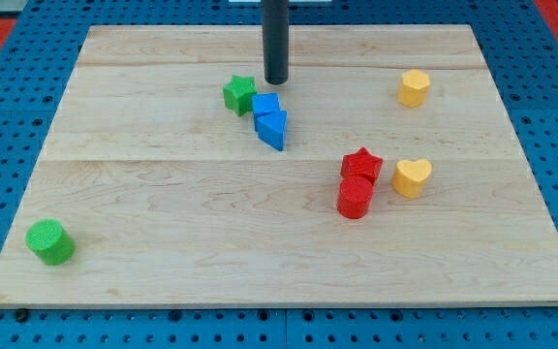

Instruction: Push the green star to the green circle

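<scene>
The green star [239, 94] lies on the wooden board in the upper middle of the view. The green circle [50, 241] stands near the board's lower left corner, far from the star. My tip [276, 81] is on the board just to the right of the star and slightly above it, a small gap apart, and directly above the blue blocks.
A blue cube [266, 105] and a blue triangle [272, 129] sit touching just right of and below the star. A red star [361, 164] and red cylinder [355, 197] sit at centre right, a yellow heart [412, 176] beside them, a yellow hexagon [414, 87] at upper right.
</scene>
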### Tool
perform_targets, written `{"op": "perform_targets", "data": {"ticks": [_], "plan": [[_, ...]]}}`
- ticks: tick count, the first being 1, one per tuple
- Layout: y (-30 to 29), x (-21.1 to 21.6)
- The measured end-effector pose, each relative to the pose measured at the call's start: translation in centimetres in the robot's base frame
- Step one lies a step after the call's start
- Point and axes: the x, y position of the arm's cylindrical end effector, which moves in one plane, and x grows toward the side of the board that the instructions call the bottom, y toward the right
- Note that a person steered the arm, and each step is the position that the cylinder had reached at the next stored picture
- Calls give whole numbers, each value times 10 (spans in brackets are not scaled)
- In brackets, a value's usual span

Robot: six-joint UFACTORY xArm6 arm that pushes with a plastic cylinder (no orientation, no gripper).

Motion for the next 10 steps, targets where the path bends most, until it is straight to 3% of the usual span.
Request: {"op": "perform_targets", "data": {"ticks": [2,3,5,10], "plan": [[-62,10],[-63,27],[-118,76],[-117,196]]}}
